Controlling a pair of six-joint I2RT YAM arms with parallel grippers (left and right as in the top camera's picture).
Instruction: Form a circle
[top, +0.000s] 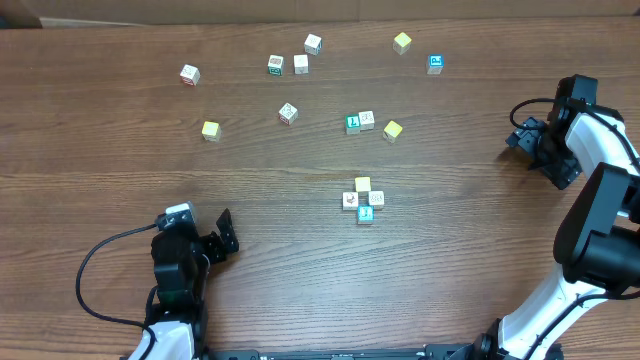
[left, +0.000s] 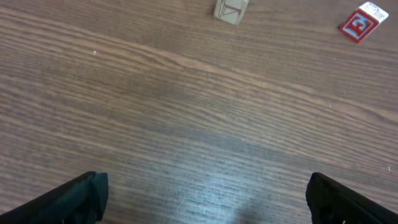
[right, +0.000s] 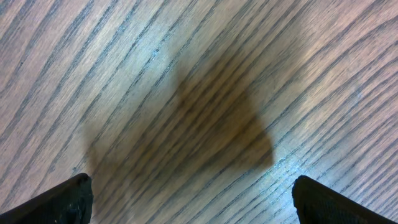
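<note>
Where the brown wood worktop (top: 100, 200) shows long streaks, the circle (top: 363, 199) is a tight, boxy four-cube ring; left claw (top: 228, 238) and right claw (top: 518, 140) gape wide, empty.

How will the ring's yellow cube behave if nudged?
The yellow cube is flat-sided, so it should slide rather than roll. It looks small, probably light, skidding easily on the wooden table. It seems to touch the white cubes, so a push likely disturbs the ring.

Overhead straight down from high on the whole wooden table (top: 100, 210); left wrist low, slanting forward toward a pale cube (left: 231, 10) and a red-faced cube (left: 359, 22); right wrist closest, on bare grain; shared for certain: the tabletop.
</note>
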